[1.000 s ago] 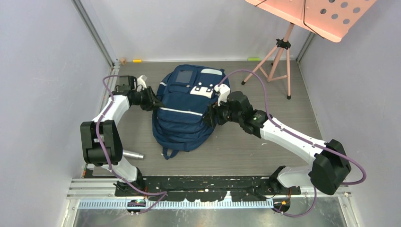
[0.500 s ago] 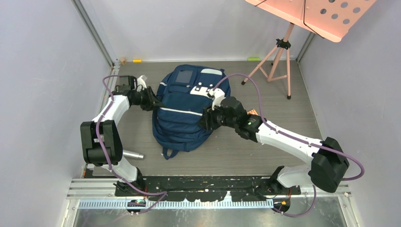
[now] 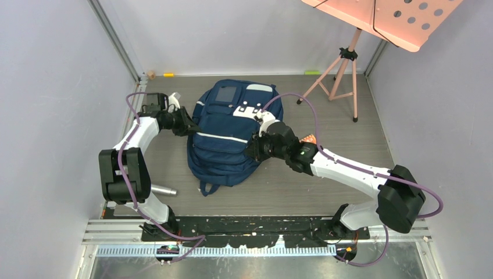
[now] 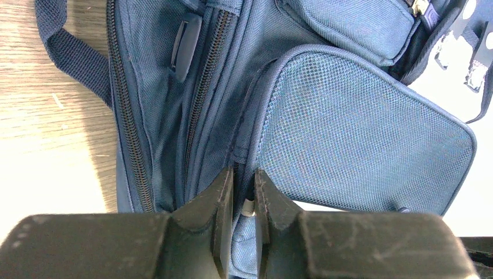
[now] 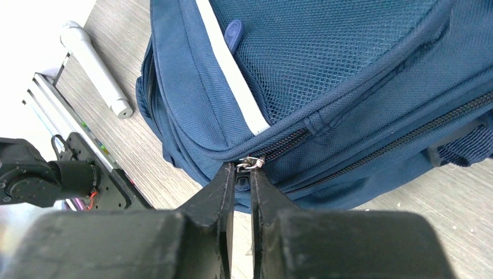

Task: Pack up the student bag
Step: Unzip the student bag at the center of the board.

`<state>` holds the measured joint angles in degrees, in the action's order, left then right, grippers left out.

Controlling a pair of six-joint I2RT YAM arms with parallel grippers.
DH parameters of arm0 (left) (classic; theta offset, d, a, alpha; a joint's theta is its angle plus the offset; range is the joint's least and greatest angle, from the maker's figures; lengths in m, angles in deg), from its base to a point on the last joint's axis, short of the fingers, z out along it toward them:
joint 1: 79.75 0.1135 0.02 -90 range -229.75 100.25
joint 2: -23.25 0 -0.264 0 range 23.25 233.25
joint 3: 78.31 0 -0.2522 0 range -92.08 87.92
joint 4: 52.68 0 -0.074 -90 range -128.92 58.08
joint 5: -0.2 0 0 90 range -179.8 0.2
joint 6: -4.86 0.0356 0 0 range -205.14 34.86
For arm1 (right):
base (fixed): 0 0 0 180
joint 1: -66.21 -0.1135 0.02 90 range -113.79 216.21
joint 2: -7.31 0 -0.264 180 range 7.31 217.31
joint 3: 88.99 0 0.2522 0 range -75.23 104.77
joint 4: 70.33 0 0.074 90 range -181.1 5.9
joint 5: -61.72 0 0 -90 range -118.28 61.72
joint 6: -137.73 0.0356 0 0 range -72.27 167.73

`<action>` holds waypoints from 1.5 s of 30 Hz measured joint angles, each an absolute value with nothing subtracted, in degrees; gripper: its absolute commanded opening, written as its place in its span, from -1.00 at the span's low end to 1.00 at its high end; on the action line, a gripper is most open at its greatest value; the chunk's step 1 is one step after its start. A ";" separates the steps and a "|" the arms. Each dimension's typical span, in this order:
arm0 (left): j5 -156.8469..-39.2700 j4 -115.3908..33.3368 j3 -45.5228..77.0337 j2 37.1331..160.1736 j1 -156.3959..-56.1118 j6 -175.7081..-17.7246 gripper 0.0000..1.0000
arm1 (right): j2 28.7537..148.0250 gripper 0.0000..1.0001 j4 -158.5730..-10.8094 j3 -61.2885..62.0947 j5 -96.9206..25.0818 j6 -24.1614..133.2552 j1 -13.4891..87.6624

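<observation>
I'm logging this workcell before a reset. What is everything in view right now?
student bag: one, navy, table centre
music stand: one, pink, far right corner
cylinder: one, silver, beside left arm's base
yellow piece: one, yellow, far edge
green piece: one, green, far edge
table: one, grey wood-grain, under everything
left pincer: one, black, shut on the bag's side
right pincer: one, black, shut on zipper pull
</observation>
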<state>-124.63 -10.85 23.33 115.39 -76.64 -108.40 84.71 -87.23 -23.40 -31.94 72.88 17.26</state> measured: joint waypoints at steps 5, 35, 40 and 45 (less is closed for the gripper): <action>-123.62 -10.91 23.72 114.34 -76.64 -108.53 -1.00 | 84.67 -0.91 -86.29 -24.45 -29.12 75.89 15.84; -116.74 -14.74 30.47 102.97 -76.71 -109.65 -1.00 | 89.33 -0.99 -88.70 -22.33 -6.45 86.63 1.11; -113.63 -14.89 36.86 91.78 -76.75 -110.50 -1.00 | 89.02 -0.99 -91.93 -22.09 -14.61 83.52 8.46; -111.82 -14.28 44.33 82.08 -76.75 -114.57 -1.00 | 88.67 -0.99 -93.11 -21.71 -19.79 77.58 12.96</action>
<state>-111.82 -14.28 44.33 82.08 -76.75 -114.57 88.67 -93.11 -21.71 -19.79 77.58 12.96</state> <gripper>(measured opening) 0.169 0.169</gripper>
